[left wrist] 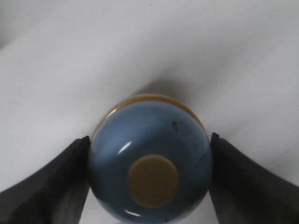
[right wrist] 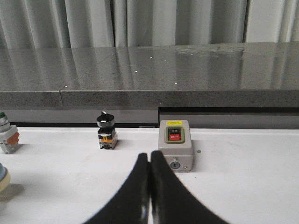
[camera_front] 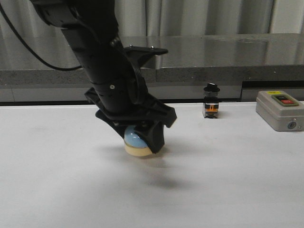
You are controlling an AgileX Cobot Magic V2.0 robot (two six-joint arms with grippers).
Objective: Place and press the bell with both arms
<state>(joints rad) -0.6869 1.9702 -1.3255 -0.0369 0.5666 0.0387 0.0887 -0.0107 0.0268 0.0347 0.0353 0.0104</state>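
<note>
White table, grey stone ledge and curtains behind. Left gripper clamps the light-blue bell by the dome sides, cream base just above the tabletop, left of centre. Right gripper fingers pressed together, holding nothing. Grey switch box and black selector switch near the back edge

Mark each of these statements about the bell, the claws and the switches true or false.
1. The left claw grips the bell from two sides. True.
2. The right claw is wide open. False: its fingers are pressed together.
3. The grey switch box sits far right on the table. True.
4. The bell's button is red. False: it is cream.
5. The black-knobbed switch lies toppled. False: it stands upright.
</note>
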